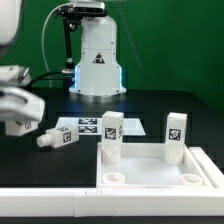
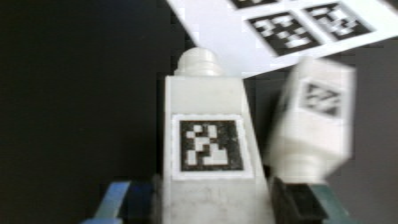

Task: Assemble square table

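The white square table top (image 1: 150, 178) lies at the front of the exterior view's right, rim up. Two white tagged legs (image 1: 110, 135) (image 1: 175, 135) stand upright in its far corners. A third leg (image 1: 55, 138) lies on the black table to the left of the top; it also shows in the wrist view (image 2: 311, 110). My gripper (image 1: 15, 110) is at the exterior view's far left, low over the table. In the wrist view the gripper (image 2: 210, 200) is shut on a fourth leg (image 2: 210, 130), with a finger (image 2: 121, 200) on either side of it.
The marker board (image 1: 92, 126) lies flat behind the lying leg and shows in the wrist view (image 2: 294, 25). The white robot base (image 1: 98, 60) stands at the back. A white edge (image 1: 40, 205) runs along the front of the table.
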Controlling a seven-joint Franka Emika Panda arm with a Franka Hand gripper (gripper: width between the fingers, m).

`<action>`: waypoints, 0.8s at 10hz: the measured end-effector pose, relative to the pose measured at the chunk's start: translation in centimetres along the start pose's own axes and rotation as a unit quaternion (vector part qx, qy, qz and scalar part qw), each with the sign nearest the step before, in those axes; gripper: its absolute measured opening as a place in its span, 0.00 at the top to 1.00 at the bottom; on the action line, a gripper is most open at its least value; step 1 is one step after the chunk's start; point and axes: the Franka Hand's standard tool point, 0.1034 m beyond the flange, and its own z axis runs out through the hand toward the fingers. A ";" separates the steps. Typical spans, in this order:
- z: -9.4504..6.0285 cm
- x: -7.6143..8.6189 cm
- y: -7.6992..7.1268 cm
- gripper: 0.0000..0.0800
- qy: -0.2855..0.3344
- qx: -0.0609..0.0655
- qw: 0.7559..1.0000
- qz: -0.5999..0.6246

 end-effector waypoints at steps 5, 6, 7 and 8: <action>-2.6 0.1 -2.0 0.64 0.190 -0.033 0.981 -0.022; -4.6 0.0 -4.2 0.64 0.232 -0.044 0.971 -0.037; -7.6 -0.4 -7.4 0.64 0.270 -0.047 0.959 -0.070; -9.5 0.2 -9.3 0.64 0.335 -0.033 0.937 -0.097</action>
